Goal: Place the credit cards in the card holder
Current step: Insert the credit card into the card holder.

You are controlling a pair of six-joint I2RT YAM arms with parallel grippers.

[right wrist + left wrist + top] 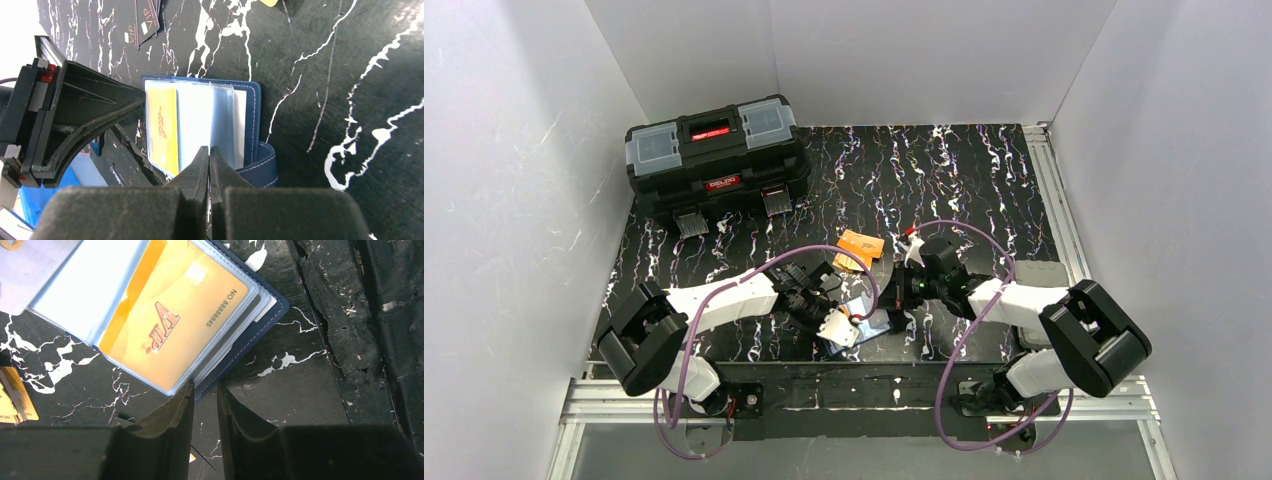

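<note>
Holder point(215, 110) is lying open on the table point(964, 180) near its front edge, between the two arms, with its light blue inside facing up. One orange-yellow card point(175, 320) marked VIP is sitting in a clear pocket. Right gripper point(209, 150) is pinching a clear pocket leaf at the holder's edge, its fingers closed almost together. Left gripper point(204, 392) is resting at an adjoining edge with its fingers parted only narrowly. Whether they are gripping the navy cover cannot be told from the wrist view. Loose cards point(859, 247) are lying just beyond the holder, apart from it. Toolbox point(717, 158) is standing at the far left corner.
</note>
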